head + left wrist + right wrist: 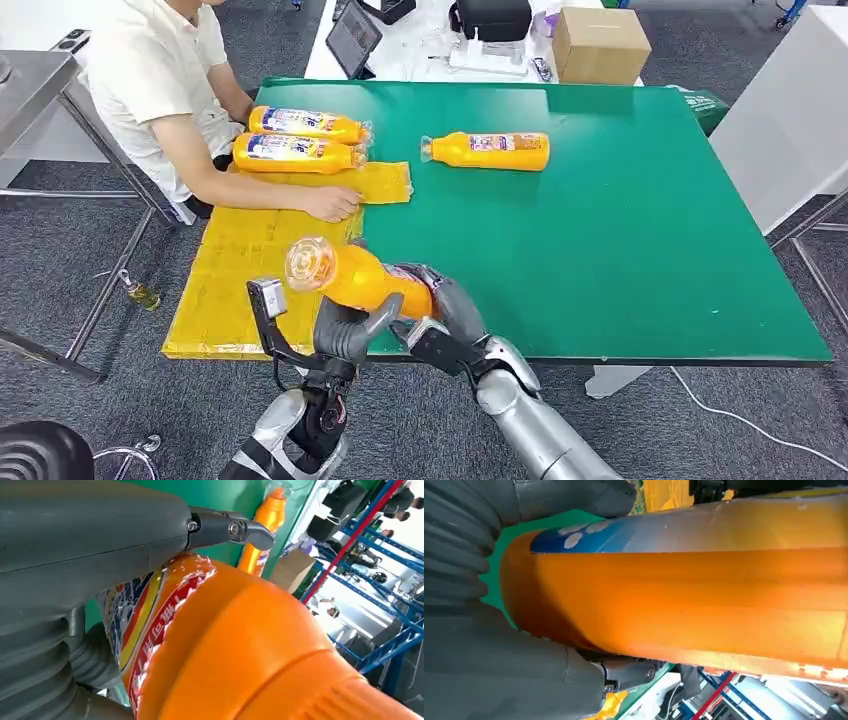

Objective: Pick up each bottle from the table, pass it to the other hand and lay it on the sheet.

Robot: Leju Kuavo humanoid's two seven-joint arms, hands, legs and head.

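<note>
Orange bottle [355, 277] in both hands [345, 330] [440, 310]

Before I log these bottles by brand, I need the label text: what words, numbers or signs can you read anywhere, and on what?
Only a few characters can be read.
Held bottle, gripped by both the left robot hand and the right robot hand: red and blue label, "瓶可用" on the red band, other characters cut off or blurred.
Two bottles on the yellow sheet: labels too small.
Bottle on the green table: label too small.
Cardboard box: no print visible.
</note>
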